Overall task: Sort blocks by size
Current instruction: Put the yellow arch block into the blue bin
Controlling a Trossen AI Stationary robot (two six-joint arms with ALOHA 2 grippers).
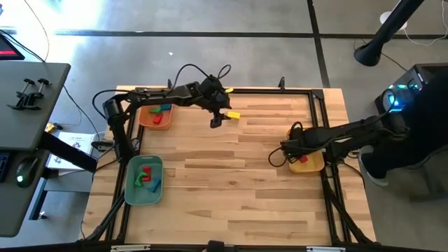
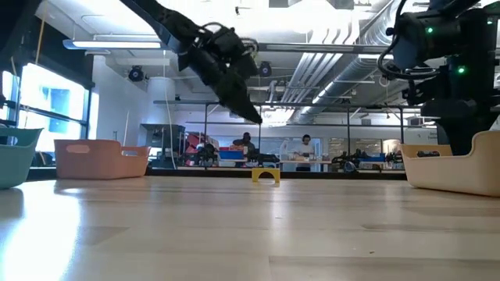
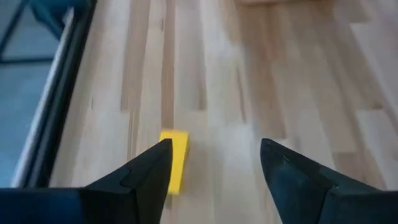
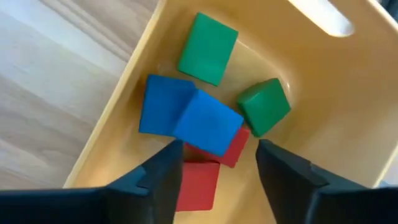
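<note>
Overhead, saw left gripper (image 1: 216, 122) raised above the far-centre of the table (image 1: 231, 189), just beside a small yellow block (image 1: 234, 115) standing like an arch on the wood. Jaws stood apart, nothing between them; left wrist view put the yellow block (image 3: 175, 158) right at the tip of one finger (image 3: 149, 171), whether touching or a hair off could not tell. Low view confirmed gripper (image 2: 248, 109) up in the air and the yellow block (image 2: 266, 174) on the tabletop well below it. Found right gripper (image 1: 302, 146) over at the yellow tray (image 1: 316, 166) on the table's right edge, hanging just over the tray's inner rim. Jaws apart there too, empty. Right wrist view looked straight down into the yellow tray (image 4: 329, 130): two green blocks (image 4: 208, 48) (image 4: 264, 106), a pair of blue blocks (image 4: 163, 104) (image 4: 209, 122) leaning on each other, red blocks (image 4: 199, 183) partly under the blue, all loose on the tray floor and bunched together. Noted orange tray (image 1: 145, 120) at the far left with red, green and blue blocks inside, partly hidden under the left arm. Noted teal tray (image 1: 133, 189) at the near left with a red block (image 1: 146, 172), plus green and blue pieces.
</note>
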